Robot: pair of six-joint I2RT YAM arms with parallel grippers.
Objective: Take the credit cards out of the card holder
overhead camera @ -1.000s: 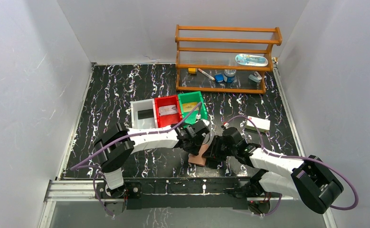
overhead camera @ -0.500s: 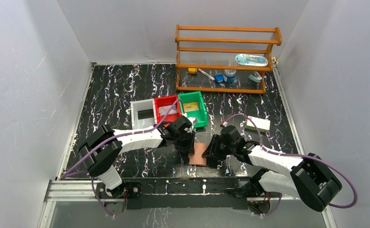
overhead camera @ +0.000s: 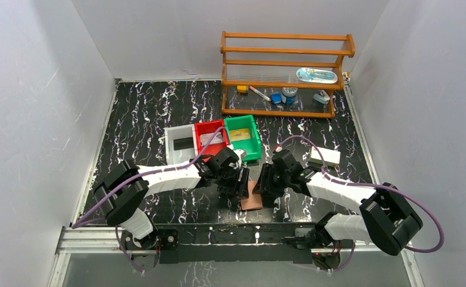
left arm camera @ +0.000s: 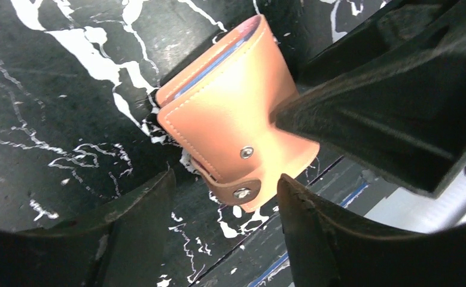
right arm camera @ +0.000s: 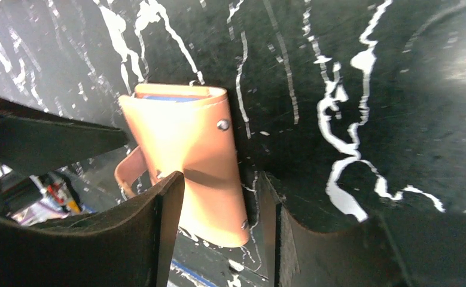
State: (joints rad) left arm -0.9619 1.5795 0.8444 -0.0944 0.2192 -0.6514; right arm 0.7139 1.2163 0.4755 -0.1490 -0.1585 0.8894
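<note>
Left gripper (left arm camera: 224,182) spread wide, the card holder's (left arm camera: 224,119) strap end just ahead between its fingers; right gripper (right arm camera: 218,179) likewise parted, one finger over the folded holder, the other beside its edge; the holder lies flat on the marbled table (overhead camera: 158,107) between both grippers.
</note>
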